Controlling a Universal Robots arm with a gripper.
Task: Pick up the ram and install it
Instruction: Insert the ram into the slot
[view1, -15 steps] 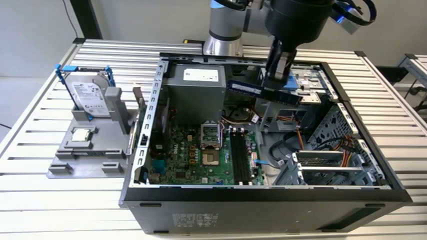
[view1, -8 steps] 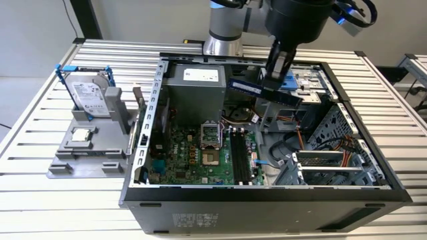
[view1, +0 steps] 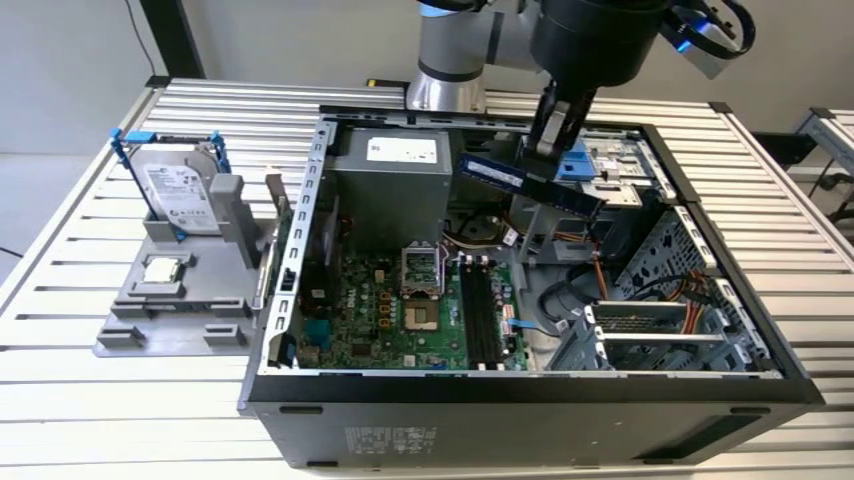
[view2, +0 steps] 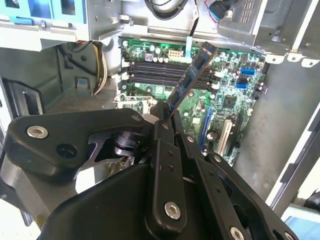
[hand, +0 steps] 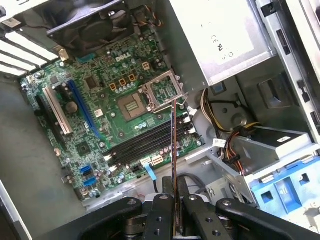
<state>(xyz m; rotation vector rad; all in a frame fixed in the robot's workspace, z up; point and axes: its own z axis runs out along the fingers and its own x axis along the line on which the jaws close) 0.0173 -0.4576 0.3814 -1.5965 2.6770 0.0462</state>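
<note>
The ram (view1: 529, 184), a long dark blue stick with black chips, hangs tilted in the air over the back half of the open computer case (view1: 534, 385). My gripper (view1: 546, 160) is shut on it from above, gripping near its middle. In the second wrist view the ram (view2: 193, 74) juts out past the fingers (view2: 161, 131) toward the green motherboard (view2: 235, 95). Edge-on in the first wrist view, the ram (hand: 174, 160) sits well above the black memory slots (hand: 145, 142). In the exterior view those slots (view1: 478, 310) lie lower and nearer the case front than the ram.
A grey stand (view1: 174, 310) at the exterior view's left holds a silver hard drive (view1: 180, 190) and a square processor chip (view1: 163, 268). Inside the case are the power supply (view1: 390, 175), a blue drive bay (view1: 587, 165), coloured cables (view1: 627, 285) and the processor socket (view1: 419, 275).
</note>
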